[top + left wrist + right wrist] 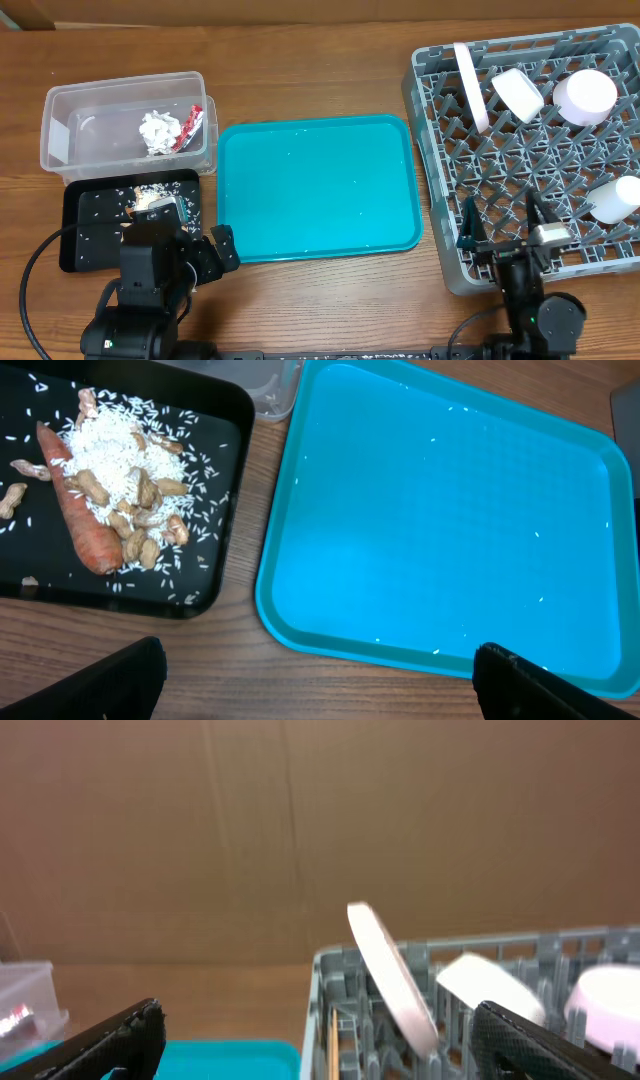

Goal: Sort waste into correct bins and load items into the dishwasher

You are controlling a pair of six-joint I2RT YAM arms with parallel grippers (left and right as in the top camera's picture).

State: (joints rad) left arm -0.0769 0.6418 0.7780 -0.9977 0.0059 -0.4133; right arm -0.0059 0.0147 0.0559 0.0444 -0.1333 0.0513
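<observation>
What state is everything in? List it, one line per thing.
left gripper: open, empty.
right gripper: open, empty.
teal tray: bare apart from a few specks.
black tray: holds rice, peanuts and a carrot.
clear bin: open, holds crumpled paper and a red wrapper.
dish rack: partly loaded.
plate: on edge in the rack, leaning.
</observation>
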